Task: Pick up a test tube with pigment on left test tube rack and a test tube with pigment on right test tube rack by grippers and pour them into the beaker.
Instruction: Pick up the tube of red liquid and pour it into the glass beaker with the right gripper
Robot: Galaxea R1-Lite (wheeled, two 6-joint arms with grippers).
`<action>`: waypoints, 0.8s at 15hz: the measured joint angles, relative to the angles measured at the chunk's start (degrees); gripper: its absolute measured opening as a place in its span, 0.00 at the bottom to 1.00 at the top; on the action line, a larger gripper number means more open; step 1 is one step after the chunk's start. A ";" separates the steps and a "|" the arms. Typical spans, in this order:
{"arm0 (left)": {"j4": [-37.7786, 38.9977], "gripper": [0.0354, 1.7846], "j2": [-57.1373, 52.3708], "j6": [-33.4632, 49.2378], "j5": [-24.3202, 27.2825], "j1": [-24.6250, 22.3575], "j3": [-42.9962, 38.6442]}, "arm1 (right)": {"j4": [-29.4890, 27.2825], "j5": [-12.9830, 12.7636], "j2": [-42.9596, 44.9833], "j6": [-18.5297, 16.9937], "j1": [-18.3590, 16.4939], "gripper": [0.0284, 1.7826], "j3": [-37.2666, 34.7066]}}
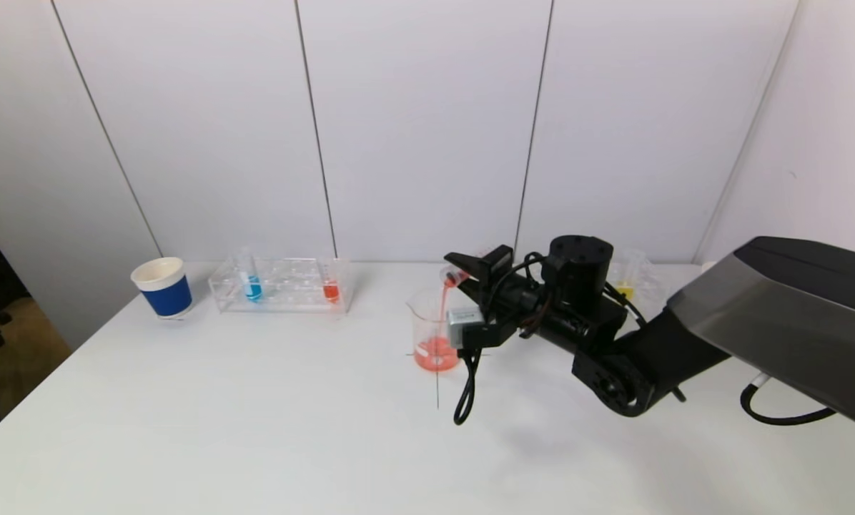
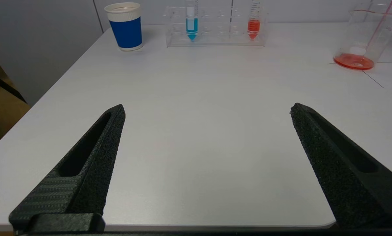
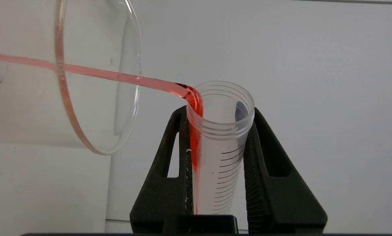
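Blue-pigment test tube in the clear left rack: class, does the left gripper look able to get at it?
Probably yes. The left gripper is open and empty, with only bare white table before the blue-pigment test tube, upright in the clear plastic rack.

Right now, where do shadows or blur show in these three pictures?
Head view: a soft shadow lies on the white table beneath the right gripper. Right wrist view: the clear glass beaker looks blurred. Left wrist view: no strong shadows.

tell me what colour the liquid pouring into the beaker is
Red-orange liquid, clearest in the right wrist view.
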State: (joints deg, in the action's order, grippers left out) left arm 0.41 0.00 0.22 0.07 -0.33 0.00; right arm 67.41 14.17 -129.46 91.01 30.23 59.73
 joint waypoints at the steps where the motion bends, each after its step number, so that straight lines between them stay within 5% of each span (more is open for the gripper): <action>1: 0.00 0.99 0.00 0.02 0.00 0.00 0.00 | -0.33 -0.09 0.05 0.38 0.00 0.27 0.00; 12: 0.00 0.99 0.00 0.00 0.02 0.00 0.00 | -3.00 -2.45 0.24 3.72 0.38 0.27 0.46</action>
State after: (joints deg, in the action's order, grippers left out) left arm 0.41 0.00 0.22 0.10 -0.33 0.00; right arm 64.42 11.72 -129.22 94.73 30.61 60.20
